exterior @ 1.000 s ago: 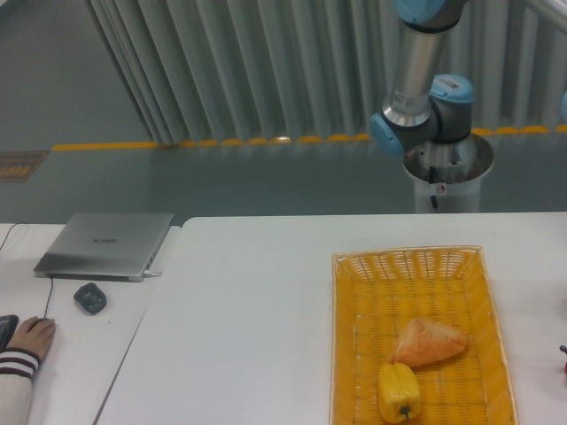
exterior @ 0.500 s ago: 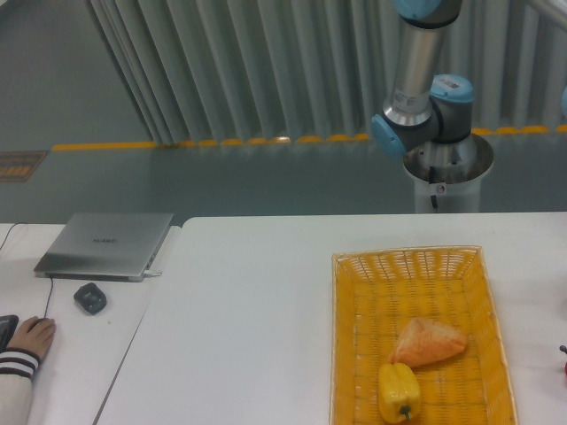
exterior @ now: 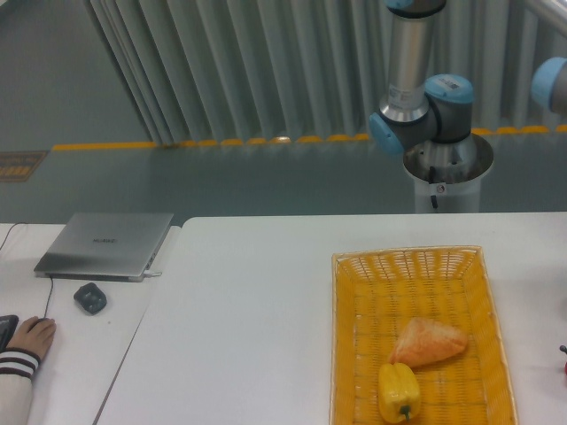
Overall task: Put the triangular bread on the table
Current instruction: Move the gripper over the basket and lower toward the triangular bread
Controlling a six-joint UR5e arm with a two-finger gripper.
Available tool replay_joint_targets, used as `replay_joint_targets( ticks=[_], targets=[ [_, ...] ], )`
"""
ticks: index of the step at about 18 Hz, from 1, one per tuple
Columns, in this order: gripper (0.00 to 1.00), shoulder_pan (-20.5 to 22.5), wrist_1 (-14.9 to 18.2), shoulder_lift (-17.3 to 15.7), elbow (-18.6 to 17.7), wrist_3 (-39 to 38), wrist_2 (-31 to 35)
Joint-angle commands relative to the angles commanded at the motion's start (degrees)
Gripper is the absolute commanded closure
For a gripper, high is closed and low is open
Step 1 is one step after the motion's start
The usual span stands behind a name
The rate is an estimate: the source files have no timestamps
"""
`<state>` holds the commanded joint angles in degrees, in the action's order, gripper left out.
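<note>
The triangular bread (exterior: 429, 342), a golden orange-tan wedge, lies inside the yellow wicker basket (exterior: 354, 319) on the large white table (exterior: 248, 328), toward the basket's front. A yellow bell pepper (exterior: 399, 392) with a green stem lies just in front of it, touching or nearly touching it. The robot arm's base and lower links (exterior: 416, 115) show behind the table's far edge. The gripper is out of view beyond the right edge of the frame.
A narrower white desk at left carries a closed grey laptop (exterior: 106, 244) and a dark mouse (exterior: 89, 297). A person's hand in a striped sleeve (exterior: 25, 350) rests on that desk's front. A small red object (exterior: 563, 351) sits at the right edge.
The arm's upper link has swung slightly to the left, and a blue joint has come into view at the top right. The bread, pepper and basket have not moved.
</note>
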<state>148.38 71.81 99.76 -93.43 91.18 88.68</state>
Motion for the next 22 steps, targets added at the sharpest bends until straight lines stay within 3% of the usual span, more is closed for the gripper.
replay_joint_targets(
  ticks=[9, 14, 18, 22],
  targets=[
    [0.00, -8.36, -2.90, 2.63, -0.62, -10.05, -8.78],
    [0.00, -12.49, -7.64, 5.27, -0.35, -16.47, -8.79],
    [0.00, -13.37, -7.74, 5.89, -0.44, -16.65, -8.70],
    [0.00, -14.17, -10.10, 8.34, -0.18, -17.88, -8.26]
  ],
)
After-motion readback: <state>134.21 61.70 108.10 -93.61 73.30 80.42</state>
